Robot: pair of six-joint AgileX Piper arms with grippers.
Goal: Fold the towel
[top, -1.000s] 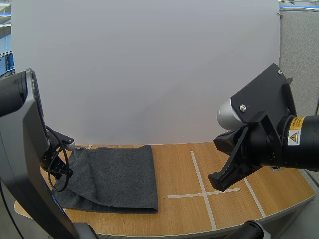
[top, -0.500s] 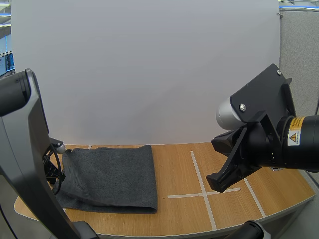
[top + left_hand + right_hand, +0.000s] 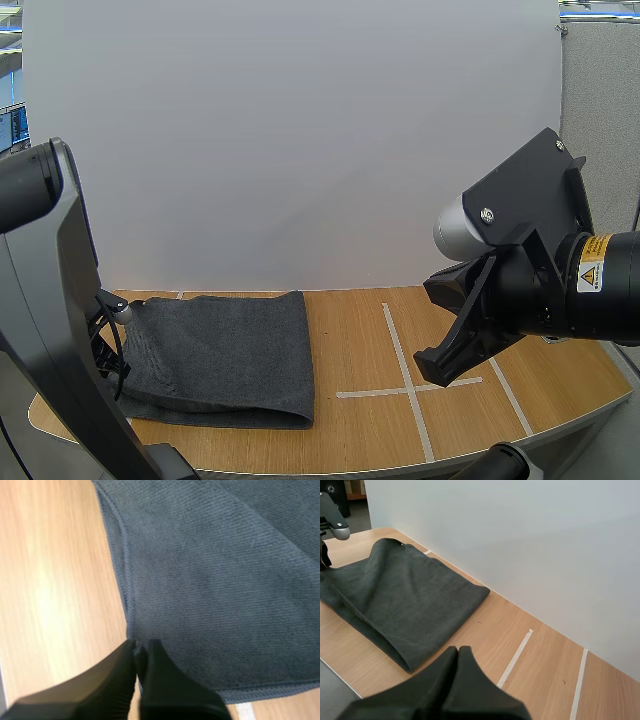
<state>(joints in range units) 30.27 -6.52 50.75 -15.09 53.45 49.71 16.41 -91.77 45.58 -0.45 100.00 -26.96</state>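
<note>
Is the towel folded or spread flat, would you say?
Folded: the towel lies doubled over, its near edge thick and rounded.

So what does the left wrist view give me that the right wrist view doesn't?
Left wrist view: the left gripper up close, its tips pinching the towel at its hem. Right wrist view: the right gripper shut on nothing, most of the towel's folded outline with one far corner raised, and white tape lines. Both: the dark grey towel and the wooden table.
</note>
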